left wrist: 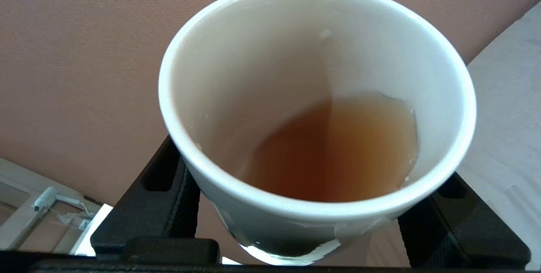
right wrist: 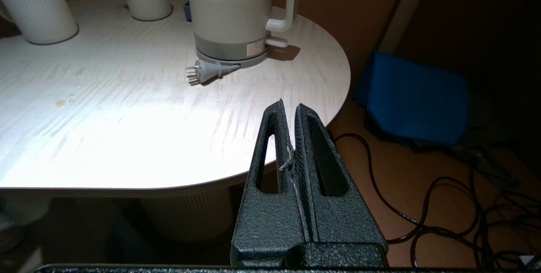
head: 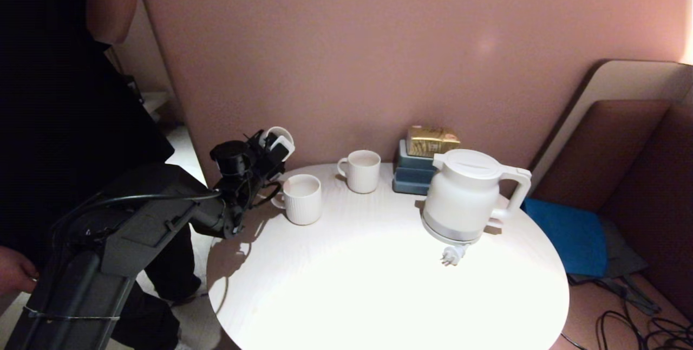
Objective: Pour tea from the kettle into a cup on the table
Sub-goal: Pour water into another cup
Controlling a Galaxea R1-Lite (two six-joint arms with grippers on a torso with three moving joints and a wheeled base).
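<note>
A: The left tool (head: 273,147) is gripping a plain white cup (left wrist: 317,108) at the surface's (head: 379,285) ten o'clock edge, just off the rim. Tea (left wrist: 338,150) is sitting low in it, and the cup looks tilted toward the wrist camera.

B: So the job here, I'd judge, is leveling it and setting it down without slopping. It should be coming in over the surface beside the near ribbed mug (head: 301,198), with the base flat before the fingers (left wrist: 160,205) are letting go.

A: And slowly: the liquid is already riding up one wall.

B: Where is the kettle (head: 468,195)?

A: Standing upright at about two o'clock on the surface, well apart from the cup, handle pointing to three o'clock, its plug (head: 452,255) lying loose just in front of it. Nothing is touching it.

B: The right tool (right wrist: 293,137)?

A: Clenched on nothing, held higher than the surface, at its edge near four o'clock.

B: What are we not seeing?

A: The head view is hiding most of the held cup behind the wrist, so its height over the surface is unclear. The far ribbed mug (head: 361,170) is showing only a pale interior; I cannot tell whether it holds tea. A person in dark clothing (head: 65,95) is standing at nine o'clock, cut off by the frame.
</note>
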